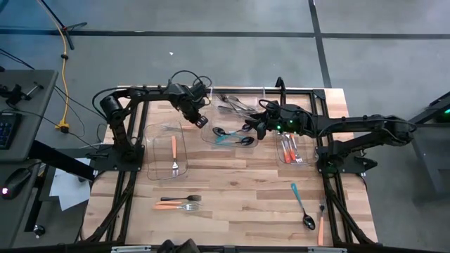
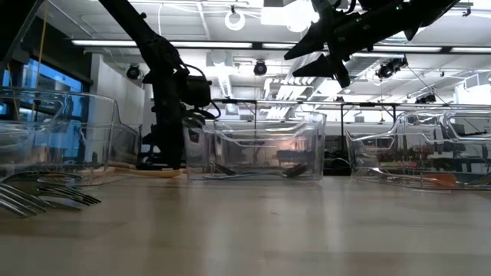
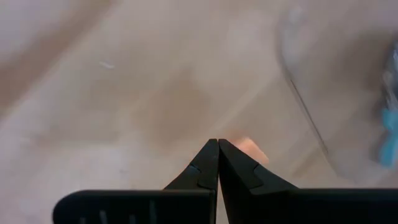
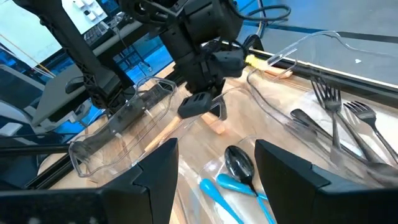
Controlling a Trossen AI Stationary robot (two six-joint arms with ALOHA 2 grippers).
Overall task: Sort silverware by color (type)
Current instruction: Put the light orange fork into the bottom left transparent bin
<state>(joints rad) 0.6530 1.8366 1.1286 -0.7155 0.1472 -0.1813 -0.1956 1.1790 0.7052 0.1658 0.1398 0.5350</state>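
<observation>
Both grippers hang over the far half of the desk (image 1: 232, 186); the left gripper (image 1: 202, 121) is clenched on nothing, its tip between the left bin (image 1: 149, 151) and the middle bin (image 1: 211, 139); the right gripper (image 1: 256, 130) stands released, holding nothing, above the middle bin's right end. Toward the near edge, at left, lie a black fork (image 1: 180, 198) and an orange fork (image 1: 176, 206) side by side; toward the near right corner lie a teal spoon (image 1: 301, 206) and an orange-handled piece (image 1: 320, 226). Farther in, the left bin holds an orange fork (image 1: 174, 155); the middle bin holds teal and black spoons (image 1: 232, 135); the right bin (image 1: 309, 156) holds orange-handled silverware (image 1: 290, 150); a far bin (image 1: 247, 96) carries dark forks (image 1: 235, 105).
</observation>
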